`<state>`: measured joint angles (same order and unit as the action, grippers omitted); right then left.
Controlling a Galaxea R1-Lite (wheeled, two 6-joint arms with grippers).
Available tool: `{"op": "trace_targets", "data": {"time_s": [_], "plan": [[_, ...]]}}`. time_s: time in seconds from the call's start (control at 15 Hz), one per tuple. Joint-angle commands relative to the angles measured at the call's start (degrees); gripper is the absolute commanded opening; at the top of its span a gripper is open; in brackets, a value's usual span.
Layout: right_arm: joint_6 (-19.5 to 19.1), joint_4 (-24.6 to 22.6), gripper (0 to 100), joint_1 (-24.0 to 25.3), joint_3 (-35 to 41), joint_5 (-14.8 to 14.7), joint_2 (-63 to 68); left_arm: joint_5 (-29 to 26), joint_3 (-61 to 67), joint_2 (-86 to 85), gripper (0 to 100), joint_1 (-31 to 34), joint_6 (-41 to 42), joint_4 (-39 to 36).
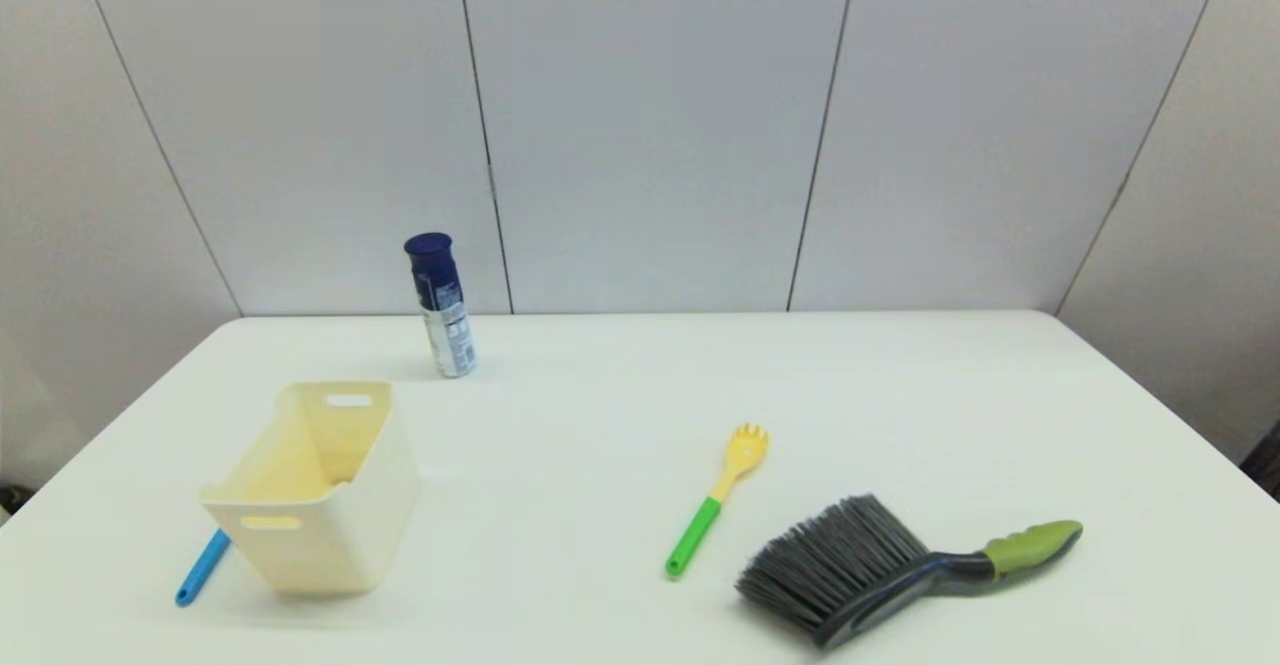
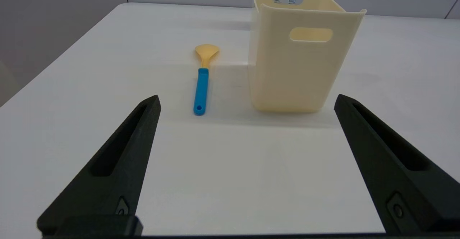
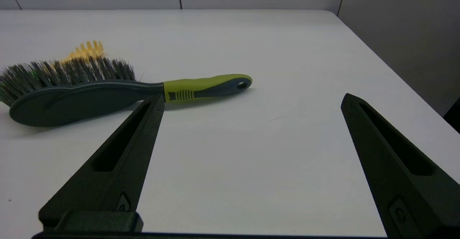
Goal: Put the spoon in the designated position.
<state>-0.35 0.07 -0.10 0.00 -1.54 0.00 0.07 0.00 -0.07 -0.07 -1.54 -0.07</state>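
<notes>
1. Spoon (image 2: 202, 84) lies flat on the white desk (image 1: 900, 415), just beside the cream plastic bin (image 2: 291, 66), on the robot's left side of it. Not touching the bin as far as the left wrist view shows.
2. Left pincer (image 2: 246, 100) hangs low over the near desk, jaws spread wide, nothing held. The spoon sits ahead of it, nearer one finger than the other, with the blue handle end toward the pincer and the pale yellow head pointing away.
3. Long axis runs roughly along the pincer's line of approach, so a grasp across the handle looks workable; judged, not seen.
4. Left arm is clearly the nearer one. Right pincer (image 3: 251, 99) is also wide and empty, parked over the right side of the desk near the grey hand brush with green grip (image 3: 90, 91), well apart from the spoon.
5. Hidden: in the head view the bin covers the spoon's head; most of the blue handle shows. Neither arm appears in that view.
6. The fork (image 1: 715, 500) lies mid-desk; from the right wrist only its prongs show behind the bristles.
7. Where the designated position is cannot be told; the bin is a guess.
</notes>
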Motion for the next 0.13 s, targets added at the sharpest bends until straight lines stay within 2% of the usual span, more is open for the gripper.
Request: {"op": "trace_targets", "data": {"time_s": [0.07,0.13], "plan": [[2.29,-0.07,100,0.01,0.0,-0.22,0.0,0.01,0.09,0.07,100,-0.01,0.04,-0.01],[2.38,-0.07,100,0.01,0.0,-0.22,0.0,0.01,0.09,0.07,100,-0.01,0.04,-0.1]]}}
